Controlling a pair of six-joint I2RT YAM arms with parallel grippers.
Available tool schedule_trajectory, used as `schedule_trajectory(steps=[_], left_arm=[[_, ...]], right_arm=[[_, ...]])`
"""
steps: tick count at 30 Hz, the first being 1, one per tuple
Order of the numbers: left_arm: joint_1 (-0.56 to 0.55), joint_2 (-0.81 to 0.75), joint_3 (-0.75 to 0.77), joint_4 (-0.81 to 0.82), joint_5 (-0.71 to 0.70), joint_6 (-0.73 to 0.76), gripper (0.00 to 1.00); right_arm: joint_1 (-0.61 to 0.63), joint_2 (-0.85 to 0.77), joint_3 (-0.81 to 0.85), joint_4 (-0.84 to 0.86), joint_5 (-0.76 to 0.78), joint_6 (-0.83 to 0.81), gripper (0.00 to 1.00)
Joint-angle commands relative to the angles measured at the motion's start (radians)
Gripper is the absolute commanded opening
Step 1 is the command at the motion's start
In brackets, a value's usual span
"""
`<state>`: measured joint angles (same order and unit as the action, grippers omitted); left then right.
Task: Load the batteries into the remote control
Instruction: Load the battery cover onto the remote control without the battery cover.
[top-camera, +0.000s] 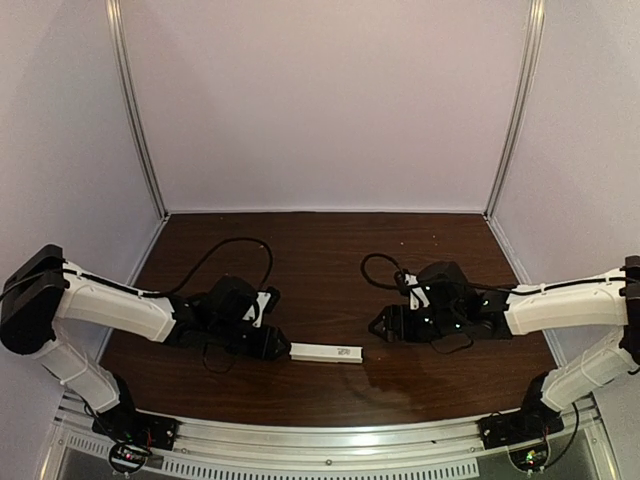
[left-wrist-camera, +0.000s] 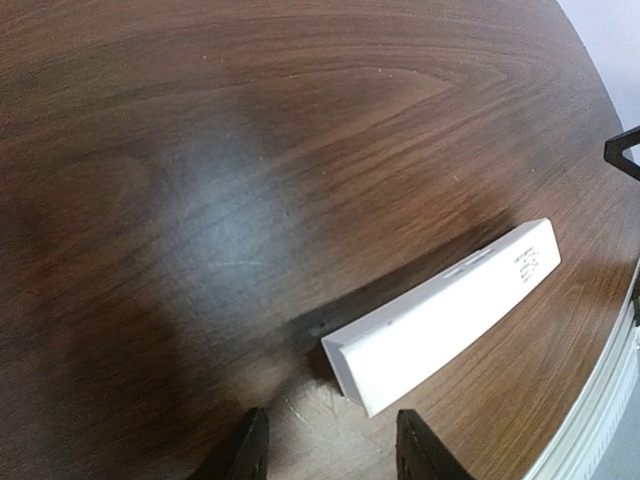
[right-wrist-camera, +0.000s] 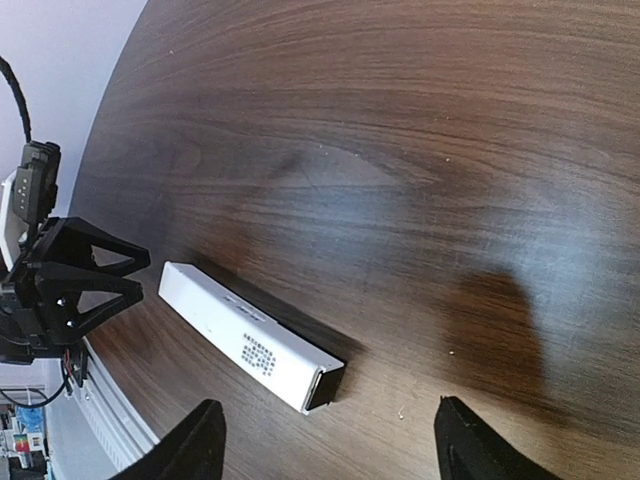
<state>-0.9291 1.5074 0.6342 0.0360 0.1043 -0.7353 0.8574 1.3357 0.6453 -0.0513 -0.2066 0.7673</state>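
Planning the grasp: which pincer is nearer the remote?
The left pincer, right at the remote control's end; the right pincer stands apart from it.

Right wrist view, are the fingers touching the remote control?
No, the remote control lies flat on the table between and ahead of the right fingers, with bare wood on either side.

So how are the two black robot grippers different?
The left gripper sits at one end of the long white plastic remote control; the right gripper stands apart from the other end. The left gripper's fingers are closer together than the right gripper's. Both are open and empty.
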Motion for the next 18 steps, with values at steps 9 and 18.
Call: schedule_trajectory(steps=[9,18], left_arm=[[-0.032,0.055,0.054,0.043,-0.031,-0.013,0.39],[-0.034,0.080,0.075,0.027,-0.036,-0.006,0.34]], right_arm=[[-0.003,0.117,-0.079,0.251,-0.161,0.145,0.58],[0.007,0.179,-0.083,0.327,-0.204,0.180,0.54]])
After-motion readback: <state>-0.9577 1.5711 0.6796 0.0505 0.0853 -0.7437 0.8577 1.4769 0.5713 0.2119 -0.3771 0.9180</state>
